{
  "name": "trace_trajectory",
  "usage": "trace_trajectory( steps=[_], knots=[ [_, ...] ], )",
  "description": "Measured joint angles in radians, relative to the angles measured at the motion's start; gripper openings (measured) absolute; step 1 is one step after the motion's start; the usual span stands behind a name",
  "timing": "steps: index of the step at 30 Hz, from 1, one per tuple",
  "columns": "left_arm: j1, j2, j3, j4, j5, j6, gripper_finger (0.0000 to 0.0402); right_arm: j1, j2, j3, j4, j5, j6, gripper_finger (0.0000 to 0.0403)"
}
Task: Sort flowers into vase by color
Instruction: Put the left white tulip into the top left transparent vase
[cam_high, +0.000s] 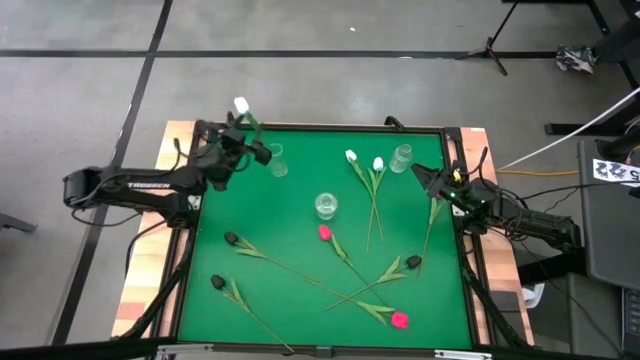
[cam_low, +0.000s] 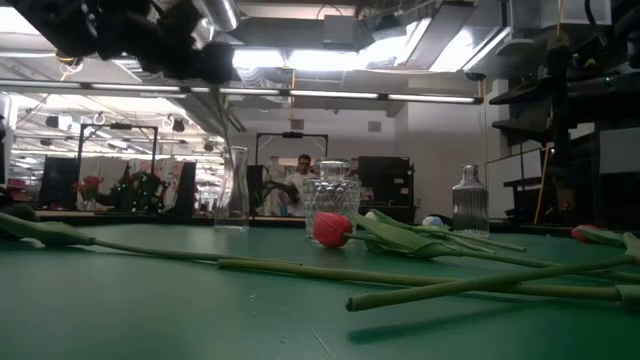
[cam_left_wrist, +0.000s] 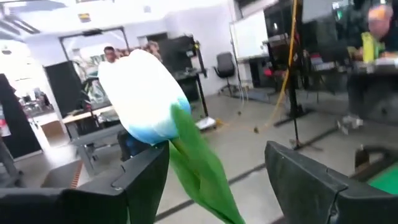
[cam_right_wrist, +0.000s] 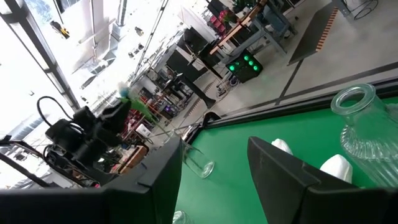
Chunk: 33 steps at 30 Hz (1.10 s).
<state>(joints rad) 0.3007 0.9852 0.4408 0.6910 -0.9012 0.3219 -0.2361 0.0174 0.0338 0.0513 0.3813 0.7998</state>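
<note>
A white tulip (cam_left_wrist: 144, 93) stands up between the wide-apart fingers of my open left gripper (cam_left_wrist: 216, 148), close by one finger (cam_left_wrist: 146, 177). In the high view its head (cam_high: 241, 104) is beyond the table's far edge. Its stem slants back past the gripper (cam_high: 245, 138) toward a clear vase (cam_high: 277, 160), and the gripper hides the stem's lower end. My right gripper (cam_high: 422, 175) waits open at the table's right edge, holding nothing. Two white tulips (cam_high: 365, 162), three pink-red ones (cam_high: 324, 232) and several black ones (cam_high: 231, 239) lie flat on the green mat. My left gripper stands open on either side of the white tulip just below its head. The green leaf (cam_left_wrist: 199, 168) runs down right beside one finger. Whether it rests against that finger I cannot tell.
Three clear glass vases stand on the mat: far left, middle (cam_high: 326, 205) and far right (cam_high: 401, 158). Crossing stems cover the mat's near middle (cam_high: 350, 285). One more stem (cam_high: 432, 222) lies by the right gripper. A raised frame (cam_high: 300, 128) rims the mat. A person sits in the room beyond (cam_low: 303, 175).
</note>
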Motion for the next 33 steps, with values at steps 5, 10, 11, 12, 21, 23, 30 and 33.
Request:
trace_trajectory(
  steps=[5,10,11,12,21,23,30,33],
  knots=[
    [-0.031,-0.103,0.000,-0.003,-0.119,0.071,0.0262,0.000,0.000,0.000,0.000,-0.004,-0.015,0.0184],
    [-0.071,-0.161,0.001,-0.054,-0.108,0.021,0.0262,0.000,0.000,0.000,0.000,-0.036,-0.023,0.0184],
    [-0.073,-0.161,0.002,-0.083,-0.084,-0.005,0.0262,0.000,0.000,0.000,0.000,-0.035,-0.024,0.0184],
    [-0.074,-0.157,0.002,-0.117,-0.061,-0.036,0.0262,0.000,0.000,0.000,0.000,-0.035,-0.027,0.0184],
    [-0.074,-0.053,0.002,-0.218,0.077,-0.176,0.0262,0.000,0.000,0.000,0.000,-0.035,-0.047,0.0184],
    [-0.074,-0.034,0.002,-0.217,0.083,-0.171,0.0262,0.000,0.000,0.000,0.000,-0.035,-0.047,0.0184],
    [-0.073,-0.002,0.002,-0.245,0.061,-0.186,0.0262,0.000,0.000,0.001,0.000,-0.035,-0.047,0.0184],
    [-0.078,-0.002,0.015,-0.305,0.016,-0.220,0.0262,0.000,0.000,0.001,0.000,-0.035,-0.047,0.0184]
  ],
)
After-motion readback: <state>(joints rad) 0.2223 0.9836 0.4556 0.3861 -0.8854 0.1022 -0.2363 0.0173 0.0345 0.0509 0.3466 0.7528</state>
